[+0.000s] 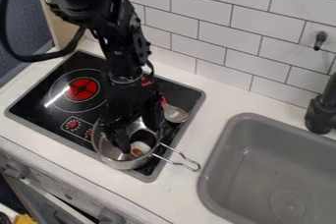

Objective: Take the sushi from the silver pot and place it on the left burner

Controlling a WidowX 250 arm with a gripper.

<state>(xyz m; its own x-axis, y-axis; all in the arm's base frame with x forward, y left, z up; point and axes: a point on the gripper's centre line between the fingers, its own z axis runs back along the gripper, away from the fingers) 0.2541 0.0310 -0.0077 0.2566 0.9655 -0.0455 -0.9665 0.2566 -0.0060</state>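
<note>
Sushi (139,148), one piece: white, orange centre, dark wrap; inside the silver pot (114,156), toward the wire handle (181,159).

Pincer (138,140), black, one: lowered into the pot, fingers spread wide; sushi low between the tips, slightly to the near side. Contact with either finger: cannot tell. Grip: none apparent.

Risks, as judged: closing from here may catch only the wrap's upper edge, so the piece could roll or slip out; a finger pressing the pot wall could tip or drag the pot; too shallow a lift could knock the sushi on the rim.

Ladle (175,114), metal bowl, just beside the pot; liable to a nudge if the pot shifts.

Left burner (83,89), red-centred: the destination, on the black cooktop (39,101), set in a white bench (176,183).
</note>
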